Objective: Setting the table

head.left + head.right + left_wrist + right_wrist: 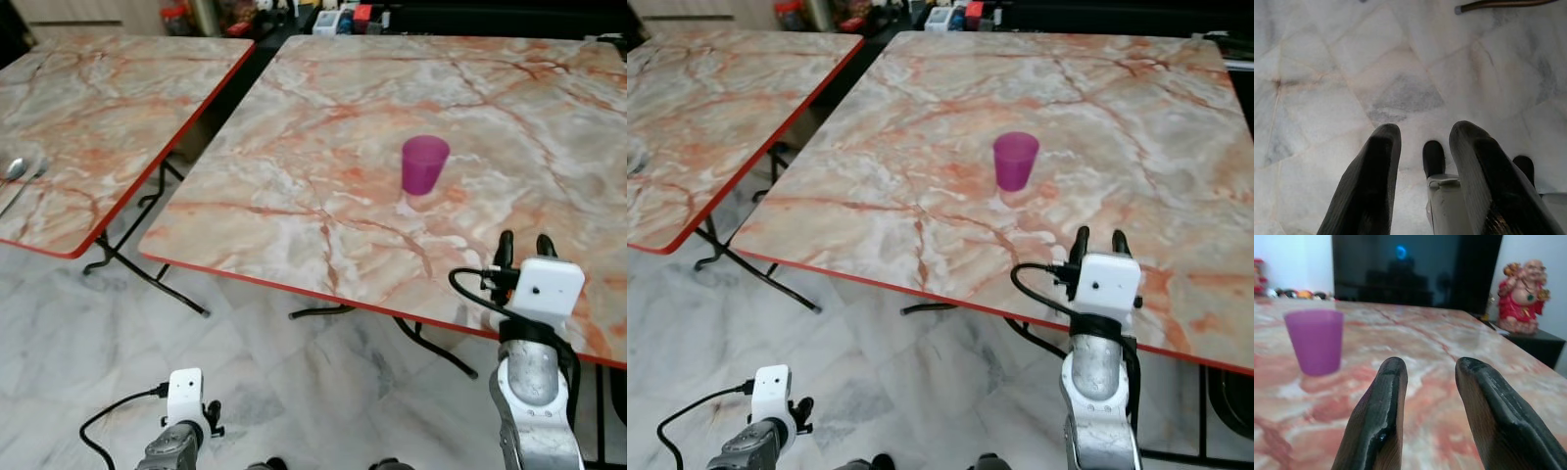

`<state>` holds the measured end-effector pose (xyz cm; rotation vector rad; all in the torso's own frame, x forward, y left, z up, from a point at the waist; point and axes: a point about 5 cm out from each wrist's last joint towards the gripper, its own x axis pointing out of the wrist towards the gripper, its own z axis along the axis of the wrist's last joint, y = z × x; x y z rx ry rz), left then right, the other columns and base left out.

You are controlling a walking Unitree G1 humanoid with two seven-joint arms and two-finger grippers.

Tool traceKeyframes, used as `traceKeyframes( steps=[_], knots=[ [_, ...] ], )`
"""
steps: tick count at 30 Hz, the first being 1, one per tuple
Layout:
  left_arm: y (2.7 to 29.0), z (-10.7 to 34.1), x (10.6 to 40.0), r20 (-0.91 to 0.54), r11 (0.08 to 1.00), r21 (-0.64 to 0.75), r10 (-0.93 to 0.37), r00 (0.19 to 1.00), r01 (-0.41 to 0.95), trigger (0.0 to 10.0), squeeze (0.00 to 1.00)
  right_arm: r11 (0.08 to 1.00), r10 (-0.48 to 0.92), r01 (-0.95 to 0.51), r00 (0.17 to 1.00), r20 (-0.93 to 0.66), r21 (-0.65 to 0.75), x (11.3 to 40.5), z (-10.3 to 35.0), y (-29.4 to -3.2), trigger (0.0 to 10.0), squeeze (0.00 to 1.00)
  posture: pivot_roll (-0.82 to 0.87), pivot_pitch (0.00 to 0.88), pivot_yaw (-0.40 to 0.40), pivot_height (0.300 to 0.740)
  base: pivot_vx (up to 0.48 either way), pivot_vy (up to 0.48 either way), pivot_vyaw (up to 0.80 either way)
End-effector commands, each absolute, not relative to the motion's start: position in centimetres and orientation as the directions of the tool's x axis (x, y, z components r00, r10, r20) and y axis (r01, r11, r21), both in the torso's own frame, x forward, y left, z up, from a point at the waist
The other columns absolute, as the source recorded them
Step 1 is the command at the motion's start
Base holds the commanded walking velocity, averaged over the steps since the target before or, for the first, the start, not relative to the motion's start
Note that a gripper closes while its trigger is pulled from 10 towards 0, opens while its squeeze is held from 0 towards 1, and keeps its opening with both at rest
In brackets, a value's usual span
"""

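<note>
While only 1 cup stands mid-table, well apart from right gripper, spread and empty at near edge; left gripper spread, idle. Spoons still on other table.

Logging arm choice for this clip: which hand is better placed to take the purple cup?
Right. The right hand is raised over the table edge, open, facing the purple cup. The left hand hangs low over the floor.
</note>
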<state>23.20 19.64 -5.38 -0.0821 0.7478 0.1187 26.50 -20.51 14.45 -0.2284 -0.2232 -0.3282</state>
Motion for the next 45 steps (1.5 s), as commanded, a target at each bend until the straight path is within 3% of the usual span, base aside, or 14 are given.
traceKeyframes(
  steps=[1, 11, 19, 32, 45],
  knots=[
    [19.8, -6.0, 22.2, -0.703, 0.990, -0.015, 0.091, 0.705, -0.143, 10.0, 0.00, 0.924, -0.290, 0.335, 0.928, 0.233, -0.185, 26.6, 14.2, -20.4, 10.0, 0.00, -0.16, 0.165, 0.099, 0.740, 0.000, 0.000, -0.80],
    [20.5, -5.9, 22.1, -0.701, 0.989, -0.010, 0.097, 0.706, -0.145, 10.0, 0.00, 0.921, -0.296, 0.340, 0.927, 0.230, -0.188, 26.6, 14.1, -20.4, 10.0, 0.00, -0.16, 0.170, 0.101, 0.740, 0.000, 0.000, -0.80],
    [20.6, -4.9, 23.7, -0.676, 0.990, -0.012, 0.095, 0.731, -0.139, 10.0, 0.00, 0.921, -0.288, 0.339, 0.924, 0.251, -0.191, 27.1, 14.8, -20.1, 10.0, 0.00, -0.17, 0.171, 0.103, 0.740, 0.000, 0.000, -0.80],
    [20.6, -5.5, 22.8, -0.686, 0.991, -0.008, 0.092, 0.722, -0.135, 10.0, 0.00, 0.925, -0.276, 0.330, 0.924, 0.265, -0.189, 27.4, 15.3, -19.9, 10.0, 0.00, -0.17, 0.168, 0.101, 0.740, 0.000, 0.000, -0.80],
    [21.2, -5.8, 22.1, -0.694, 0.990, -0.005, 0.096, 0.714, -0.138, 10.0, 0.00, 0.934, -0.253, 0.308, 0.928, 0.272, -0.183, 27.8, 15.4, -19.5, 10.0, 0.00, -0.17, 0.170, 0.098, 0.740, 0.000, -0.025, 0.00]
  ],
)
